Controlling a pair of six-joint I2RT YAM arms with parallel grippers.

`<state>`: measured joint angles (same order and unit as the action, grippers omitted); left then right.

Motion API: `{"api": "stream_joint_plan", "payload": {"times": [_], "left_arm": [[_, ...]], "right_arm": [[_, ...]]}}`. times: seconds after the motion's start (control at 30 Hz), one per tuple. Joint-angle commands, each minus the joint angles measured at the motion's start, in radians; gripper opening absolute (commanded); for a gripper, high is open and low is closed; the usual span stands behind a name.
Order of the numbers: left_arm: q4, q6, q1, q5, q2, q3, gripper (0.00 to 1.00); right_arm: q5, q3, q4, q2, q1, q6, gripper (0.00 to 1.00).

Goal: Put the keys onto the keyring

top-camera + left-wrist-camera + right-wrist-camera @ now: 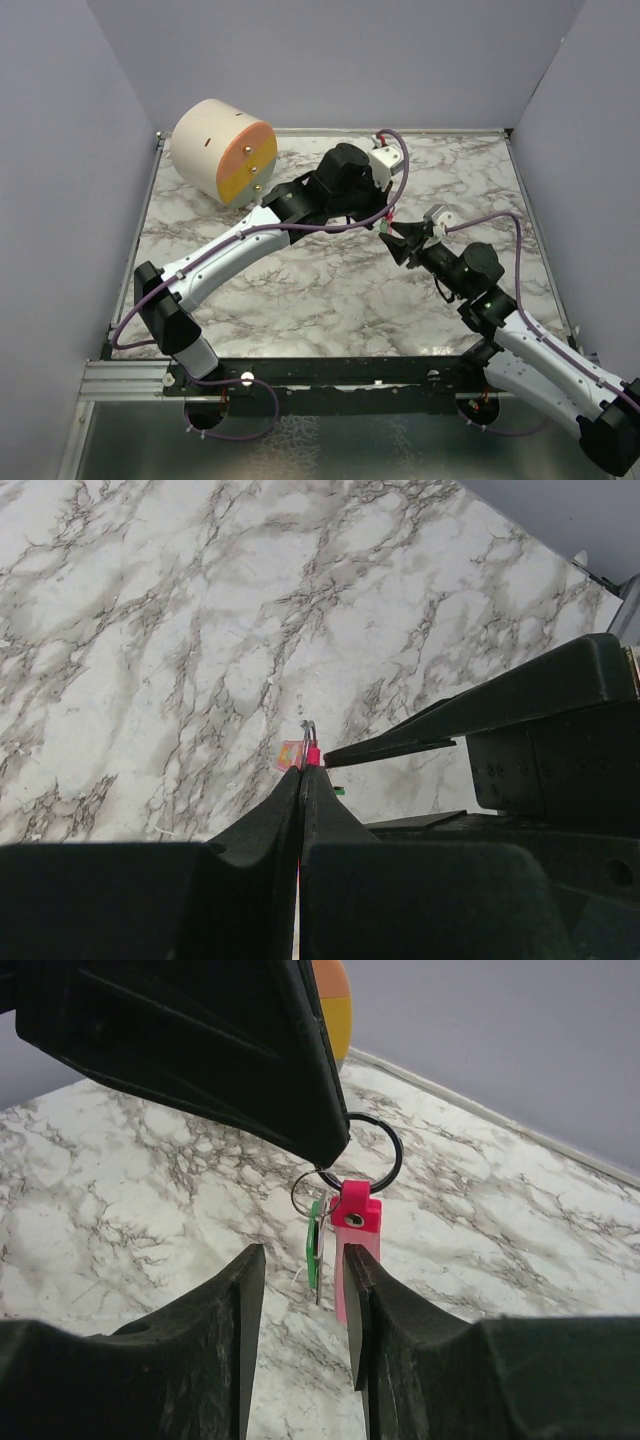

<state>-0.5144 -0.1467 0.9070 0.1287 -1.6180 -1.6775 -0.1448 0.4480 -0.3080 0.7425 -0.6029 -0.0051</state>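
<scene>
**Cream cylindrical block with an orange-and-yellow end face** (222, 150): lying on its side at the left rear of the white, grey-veined marble table (300, 300), well apart from both arms. Showing only as a sliver at the top edge of the right wrist view.

**Left gripper** (303, 770): reaching in from the left, pressing its black fingers together on the ring above the keyring's tag. Hiding most of that tag in its own wrist view.

**Keyring of thin silvery metal ring and slim pink-red strip tag** (357, 1210): hanging above the table from the left gripper's tip, near the centre. Loops partly hidden behind the black fingertip.

**Tiny bright green flat key** (314, 1245): hanging edge-on just left of the pink strip. Seemingly dangling from the thin ring, though the join is too small to confirm. Showing as a mere speck overhead.

**Right gripper** (300, 1260): coming in from the right, standing with jaws partly apart, flanking the green key and strip, clamping nothing visibly. Right finger overlapping the strip's lower end, with contact impossible to judge.
</scene>
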Motion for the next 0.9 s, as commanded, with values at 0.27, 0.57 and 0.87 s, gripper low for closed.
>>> {"api": "stream_joint_plan", "payload": {"times": [0.27,0.57,0.87], "left_arm": [[-0.010,0.006,0.041,-0.017,-0.006,-0.019,0.00],[-0.052,0.024,0.043,-0.056,-0.018,-0.048,0.00],[-0.108,0.051,0.043,-0.080,-0.033,-0.096,0.00]], "right_arm": [[-0.003,0.008,-0.083,0.015,-0.005,0.009,0.23],[0.083,0.017,-0.039,-0.008,-0.004,0.017,0.01],[0.188,0.047,0.027,0.012,-0.005,0.032,0.01]]}}
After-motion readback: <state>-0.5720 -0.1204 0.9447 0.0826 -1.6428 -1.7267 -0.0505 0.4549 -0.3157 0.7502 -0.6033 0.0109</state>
